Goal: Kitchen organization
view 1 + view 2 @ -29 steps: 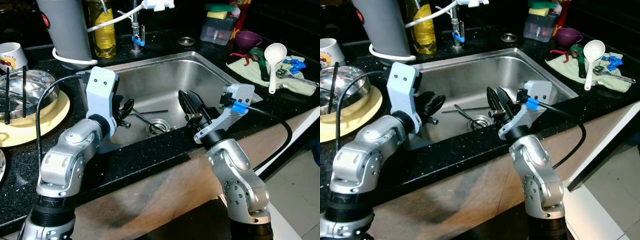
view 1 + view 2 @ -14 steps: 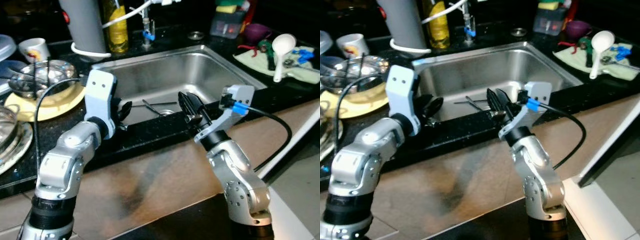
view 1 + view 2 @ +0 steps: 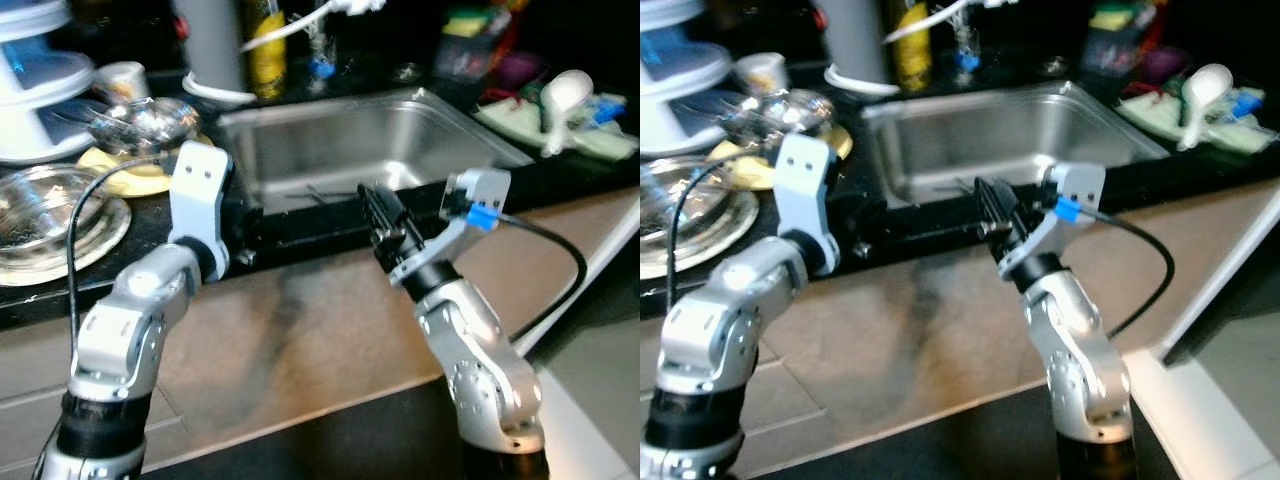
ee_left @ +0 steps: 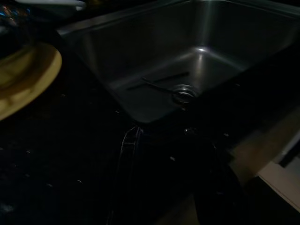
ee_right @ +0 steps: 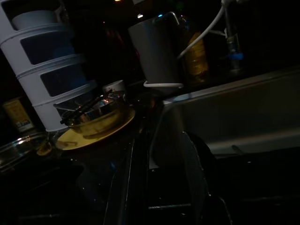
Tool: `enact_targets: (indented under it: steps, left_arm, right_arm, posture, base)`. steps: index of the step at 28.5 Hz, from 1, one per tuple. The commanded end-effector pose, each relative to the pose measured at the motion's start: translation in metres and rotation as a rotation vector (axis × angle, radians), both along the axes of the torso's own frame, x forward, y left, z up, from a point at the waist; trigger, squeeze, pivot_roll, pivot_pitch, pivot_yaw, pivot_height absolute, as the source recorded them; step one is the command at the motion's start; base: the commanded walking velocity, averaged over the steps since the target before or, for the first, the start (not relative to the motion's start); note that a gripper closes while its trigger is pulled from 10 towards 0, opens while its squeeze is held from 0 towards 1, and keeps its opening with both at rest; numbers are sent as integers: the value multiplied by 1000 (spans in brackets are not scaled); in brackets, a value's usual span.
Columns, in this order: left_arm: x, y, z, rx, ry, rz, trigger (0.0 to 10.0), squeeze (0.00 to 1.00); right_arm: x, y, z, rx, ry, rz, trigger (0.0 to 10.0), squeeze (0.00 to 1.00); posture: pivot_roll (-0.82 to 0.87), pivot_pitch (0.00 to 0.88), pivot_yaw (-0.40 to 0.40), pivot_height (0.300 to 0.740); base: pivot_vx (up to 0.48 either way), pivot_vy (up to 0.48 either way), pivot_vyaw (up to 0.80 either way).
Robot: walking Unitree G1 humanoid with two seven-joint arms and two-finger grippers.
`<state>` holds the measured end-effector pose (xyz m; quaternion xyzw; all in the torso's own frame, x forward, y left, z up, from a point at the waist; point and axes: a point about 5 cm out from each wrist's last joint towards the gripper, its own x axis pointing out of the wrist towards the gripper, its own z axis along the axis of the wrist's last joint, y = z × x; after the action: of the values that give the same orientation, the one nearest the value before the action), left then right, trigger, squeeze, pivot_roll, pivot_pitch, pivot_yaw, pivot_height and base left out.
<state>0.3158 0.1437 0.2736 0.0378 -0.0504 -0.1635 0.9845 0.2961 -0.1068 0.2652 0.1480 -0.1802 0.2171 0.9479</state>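
Note:
The steel sink is set into the black counter, with a thin metal utensil lying on its floor beside the drain. My left gripper hangs at the counter's front edge, left of the sink, fingers apart and holding nothing. My right gripper is also open and empty, level with the front edge near the sink's middle. Both views from the head are blurred.
Left of the sink are a metal bowl on a yellow plate, a glass dish, a white tiered rack and a cup. Behind stand a grey cylinder and an oil bottle. A white ladle lies on a green cloth at the right.
The camera has drawn back from the counter, so more of the left counter and the cabinet front shows. Both grippers have come from over the sink to its front edge.

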Motion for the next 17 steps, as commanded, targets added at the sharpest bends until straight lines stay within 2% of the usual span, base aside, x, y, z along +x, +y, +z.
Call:
enact_targets:
  steps: [1, 10, 14, 16, 17]
  left_arm:
    - [-1, 2, -5, 20, 20, 10, 10000, 0]
    - [-3, 2, -12, 27, 63, 21, 10000, 0]
    - [-7, 2, -18, 38, 77, 26, 10000, 0]
    - [-12, -3, -22, 37, 74, -48, 10000, 0]
    - [-12, -3, -22, 37, 74, -48, 10000, 0]
  right_arm:
    - [-2, 0, -1, 8, 6, 9, 10000, 0]
    - [-3, -1, -3, 4, 24, 22, 10000, 0]
    - [-7, 4, -10, 8, 68, 115, 10000, 0]
    - [-16, 12, -20, 26, 124, 254, 10000, 0]
    - [-16, 12, -20, 26, 124, 254, 10000, 0]
  posture:
    - [-77, 184, -21, 740]
    - [-77, 195, -35, 740]
    - [-79, 199, -35, 740]
    - [-79, 199, -37, 740]
    - [-79, 199, -37, 740]
  base:
    - [0, 0, 0]
    - [0, 0, 0]
    - [0, 0, 0]
    - [0, 0, 0]
    - [0, 0, 0]
